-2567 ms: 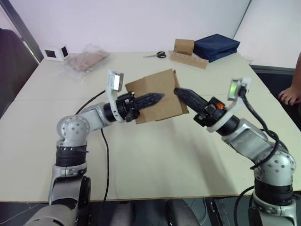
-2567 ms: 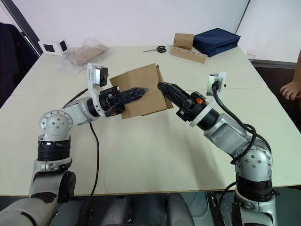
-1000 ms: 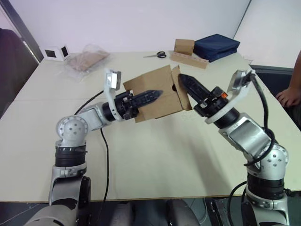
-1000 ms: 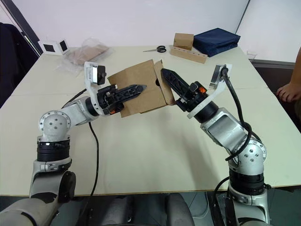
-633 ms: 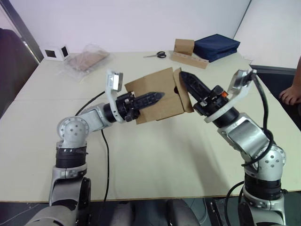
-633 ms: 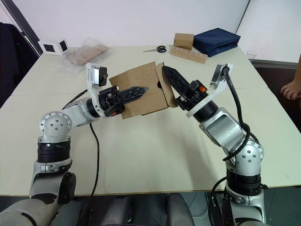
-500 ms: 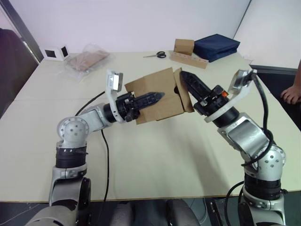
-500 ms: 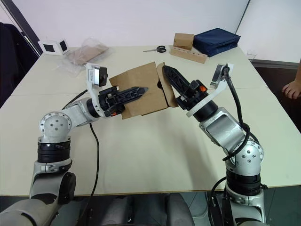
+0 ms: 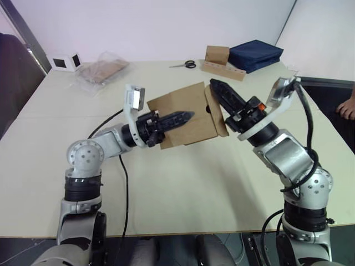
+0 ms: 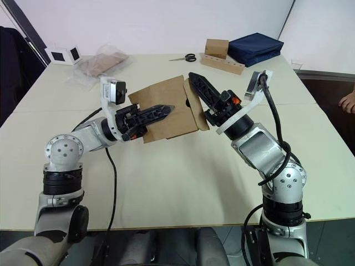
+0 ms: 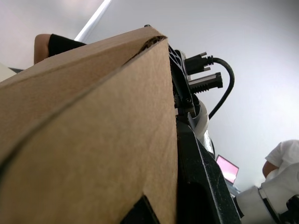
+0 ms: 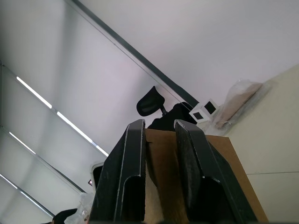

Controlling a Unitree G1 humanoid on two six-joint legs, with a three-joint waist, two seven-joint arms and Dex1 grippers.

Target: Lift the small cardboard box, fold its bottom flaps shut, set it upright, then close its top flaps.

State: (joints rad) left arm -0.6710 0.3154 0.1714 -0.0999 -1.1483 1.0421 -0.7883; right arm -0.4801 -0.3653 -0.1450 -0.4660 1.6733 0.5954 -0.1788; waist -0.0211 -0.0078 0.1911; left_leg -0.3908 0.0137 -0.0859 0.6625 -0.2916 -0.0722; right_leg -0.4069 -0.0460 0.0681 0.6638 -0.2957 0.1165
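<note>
The small cardboard box hangs tilted above the middle of the table, its plain brown side facing me. My left gripper reaches in from the left and is shut on the box's wall, one black finger lying along the front face. In the left wrist view the cardboard sits right against a finger. My right gripper comes from the right, partly open, its fingers laid against the flap at the box's right end near the upper corner.
At the table's back left stand a white cube with dark faces and a clear plastic bag. Scissors, a brown box on a hole-punched strip and a dark blue bag lie at the back right. A person's hand shows at the right edge.
My right gripper has climbed from the middle of the box's right end to its upper corner, the wrist swinging up. The left gripper has kept its hold; the box has barely moved.
</note>
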